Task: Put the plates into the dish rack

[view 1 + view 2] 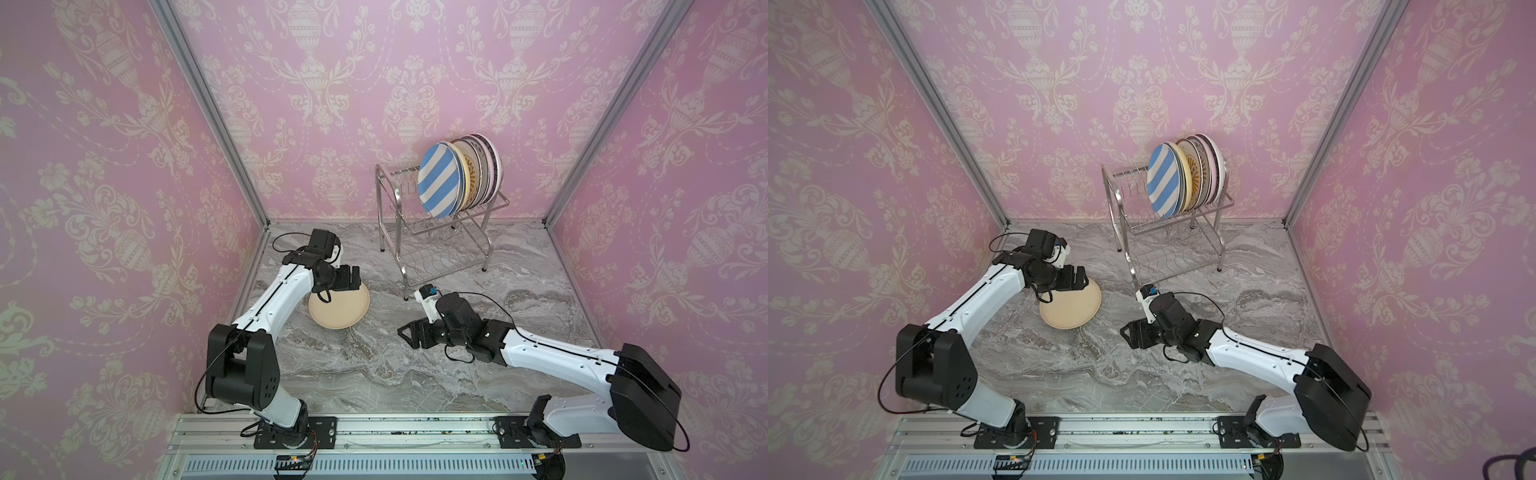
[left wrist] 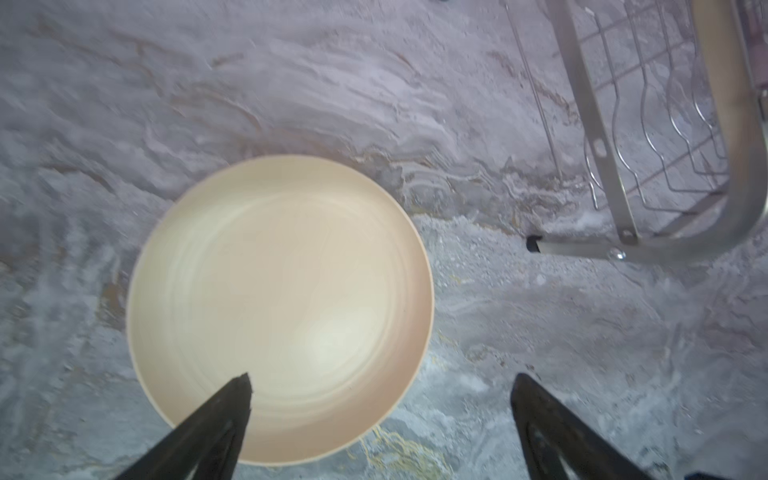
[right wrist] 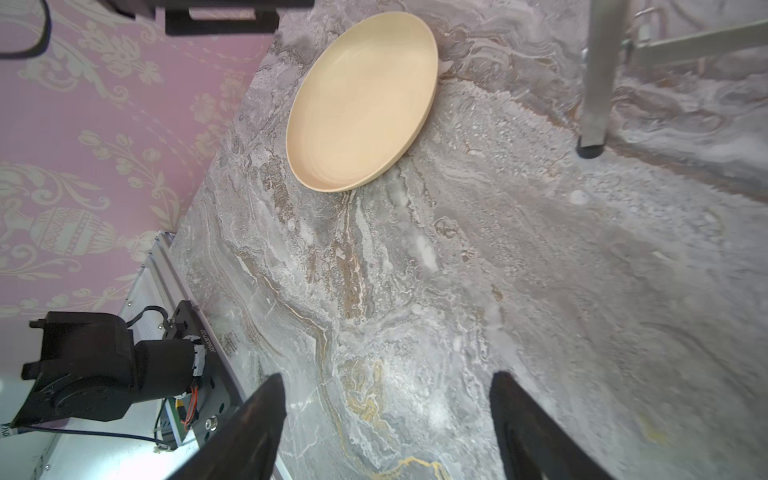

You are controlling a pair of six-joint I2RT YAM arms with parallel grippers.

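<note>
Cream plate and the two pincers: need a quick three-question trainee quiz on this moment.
1. True or false: the left pincer is shut on the cream plate.
2. The plates standing in the dish rack sit on: A the upper tier; B the lower tier; C both tiers.
3. Fill in: the right pincer, open over the table, holds ____.
Key: 1 false, its jaws stand wide open and the cream plate lies flat on the table. 2 A. 3 nothing.
</note>
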